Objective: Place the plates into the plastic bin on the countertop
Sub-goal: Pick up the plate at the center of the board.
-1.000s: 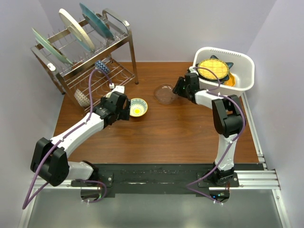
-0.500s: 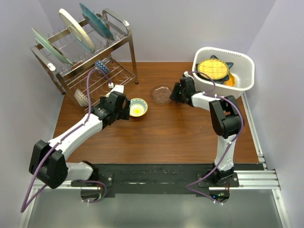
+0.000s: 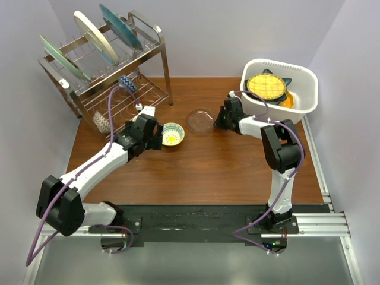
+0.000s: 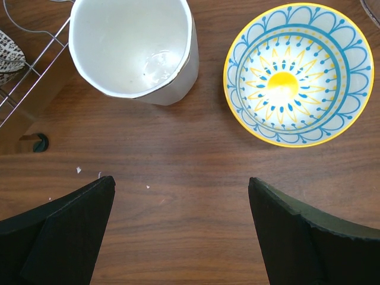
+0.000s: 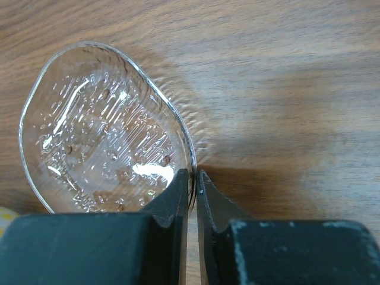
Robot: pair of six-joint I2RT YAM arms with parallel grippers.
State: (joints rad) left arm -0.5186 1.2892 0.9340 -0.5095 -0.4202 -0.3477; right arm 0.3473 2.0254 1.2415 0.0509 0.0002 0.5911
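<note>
Wood-grain worktop (image 3: 202, 172) bears everything. Right pincer (image 5: 193, 178) is clenched on the right rim of the clear glass plate (image 5: 101, 130), which lies flat to its left; the plastic bin (image 3: 310, 89) sits right and farther. Left pincer (image 4: 181, 185) gapes, well apart.

pale lilac walls (image 3: 237, 35) close in the reddish-brown wood-grain countertop (image 3: 208, 172) on three sides; aluminium rails (image 3: 320, 172) line its right edge.
</note>
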